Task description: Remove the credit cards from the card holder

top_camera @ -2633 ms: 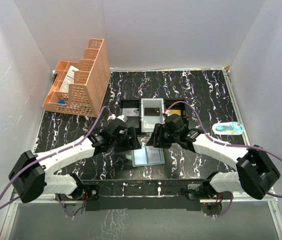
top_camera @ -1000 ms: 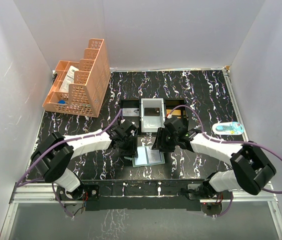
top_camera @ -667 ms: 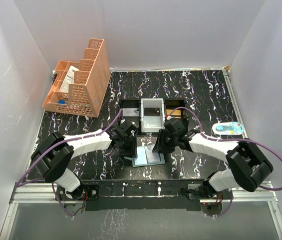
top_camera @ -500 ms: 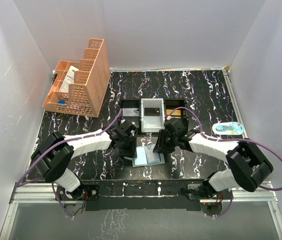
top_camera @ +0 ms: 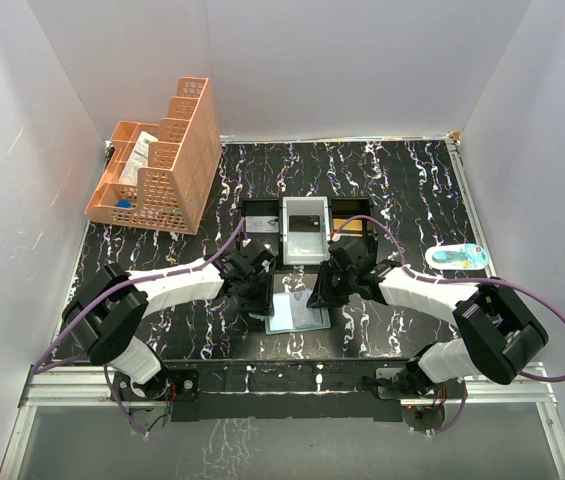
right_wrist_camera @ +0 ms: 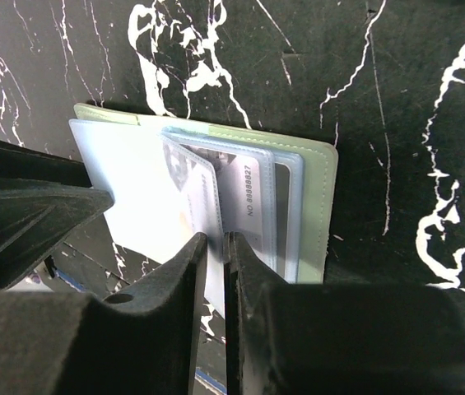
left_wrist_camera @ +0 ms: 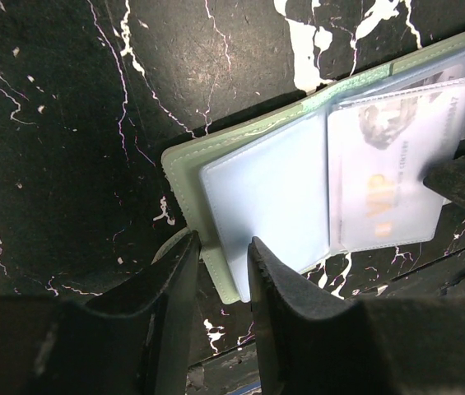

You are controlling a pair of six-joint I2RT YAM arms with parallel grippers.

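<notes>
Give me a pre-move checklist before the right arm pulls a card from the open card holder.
1. Card holder lying open on the table: ok.
2. Left gripper jaws astride its near edge, pinning it: ok.
3. Right gripper jaws nearly closed at a clear sleeve: ok.
4. Card, not just the sleeve, is pinched: cannot tell.
5. Card with printed number visible in a sleeve: ok.
6. Black-and-white tray clear of the pull path: cannot tell.

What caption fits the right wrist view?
Right gripper pinching a clear card sleeve of the open card holder.
</notes>
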